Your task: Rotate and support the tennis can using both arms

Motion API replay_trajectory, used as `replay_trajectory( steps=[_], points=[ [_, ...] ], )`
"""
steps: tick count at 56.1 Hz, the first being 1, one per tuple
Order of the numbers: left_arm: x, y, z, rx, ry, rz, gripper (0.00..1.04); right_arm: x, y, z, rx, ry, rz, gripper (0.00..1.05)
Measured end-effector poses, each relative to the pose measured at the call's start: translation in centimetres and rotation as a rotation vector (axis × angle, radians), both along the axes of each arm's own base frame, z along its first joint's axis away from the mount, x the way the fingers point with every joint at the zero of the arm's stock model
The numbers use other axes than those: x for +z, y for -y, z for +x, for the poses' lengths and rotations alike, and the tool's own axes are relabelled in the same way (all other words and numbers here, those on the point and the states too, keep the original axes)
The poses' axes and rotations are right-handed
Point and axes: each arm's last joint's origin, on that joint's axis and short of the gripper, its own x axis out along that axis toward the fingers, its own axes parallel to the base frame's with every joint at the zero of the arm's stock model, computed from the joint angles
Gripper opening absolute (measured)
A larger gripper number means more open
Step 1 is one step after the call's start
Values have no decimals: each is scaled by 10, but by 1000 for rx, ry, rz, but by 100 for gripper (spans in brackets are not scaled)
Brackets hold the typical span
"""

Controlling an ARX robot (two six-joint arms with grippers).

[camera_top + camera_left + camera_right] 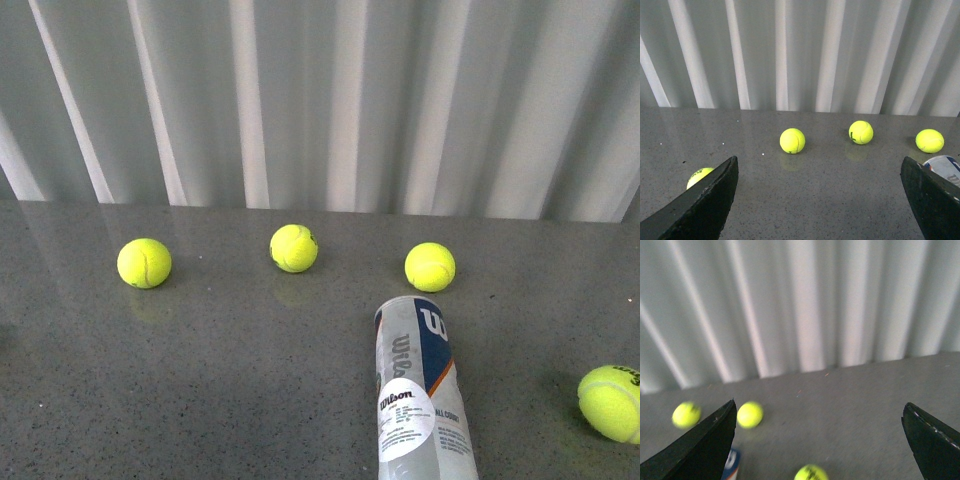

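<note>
Toward the near right of the grey table (200, 380), found tennis can (423, 395) lying on its side, untouched; noted left gripper (819, 172) and right gripper (819, 410) both spread wide, empty; judged best braced at opposite ends against rolling.

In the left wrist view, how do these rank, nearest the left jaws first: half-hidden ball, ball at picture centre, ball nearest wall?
1. Half-hidden ball, off to one side.
2. Ball at picture centre, mid-table.
3. Ball nearest wall, far back.
</note>
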Motion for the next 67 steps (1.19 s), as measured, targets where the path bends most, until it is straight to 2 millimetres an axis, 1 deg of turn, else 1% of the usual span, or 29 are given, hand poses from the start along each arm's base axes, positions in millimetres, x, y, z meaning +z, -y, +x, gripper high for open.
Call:
replay_trajectory(
  steps=[3,4,5,8,9,10,11,13,14,18,20,21,23,29,36,44,50,67],
  points=[
    [0,0,0,0,0,0,98,7,10,23,-43,-37,51,97],
    [0,0,0,0,0,0,98,7,13,33,-45,-65,75,97],
    [0,0,0,0,0,0,98,6,14,38,-45,-82,83,97],
    [0,0,0,0,0,0,98,-1,19,70,-38,-198,158,97],
    [0,0,0,0,0,0,98,-6,20,81,-42,-239,180,97],
    [0,0,0,0,0,0,98,-15,19,97,-33,-308,206,97],
    [0,0,0,0,0,0,98,-21,18,107,-18,-352,224,97],
    [0,0,0,0,0,0,98,-40,9,132,13,-473,252,97],
    [0,0,0,0,0,0,98,-46,5,140,24,-504,251,97],
    [0,0,0,0,0,0,98,-63,-13,158,92,-598,254,97],
    [0,0,0,0,0,0,98,-72,-26,167,132,-651,244,97],
    [0,0,0,0,0,0,98,-74,-29,169,143,-663,241,97],
    [0,0,0,0,0,0,98,-83,-44,175,201,-714,233,97],
    [0,0,0,0,0,0,98,-102,-79,185,340,-831,212,97],
    [0,0,0,0,0,0,98,-128,-109,190,424,-949,177,97],
    [0,0,0,0,0,0,98,-143,-119,195,434,-1016,130,97],
    [0,0,0,0,0,0,98,-149,-120,201,419,-1044,113,97],
    [0,0,0,0,0,0,98,-165,-126,214,429,-1073,142,97]
  ],
)
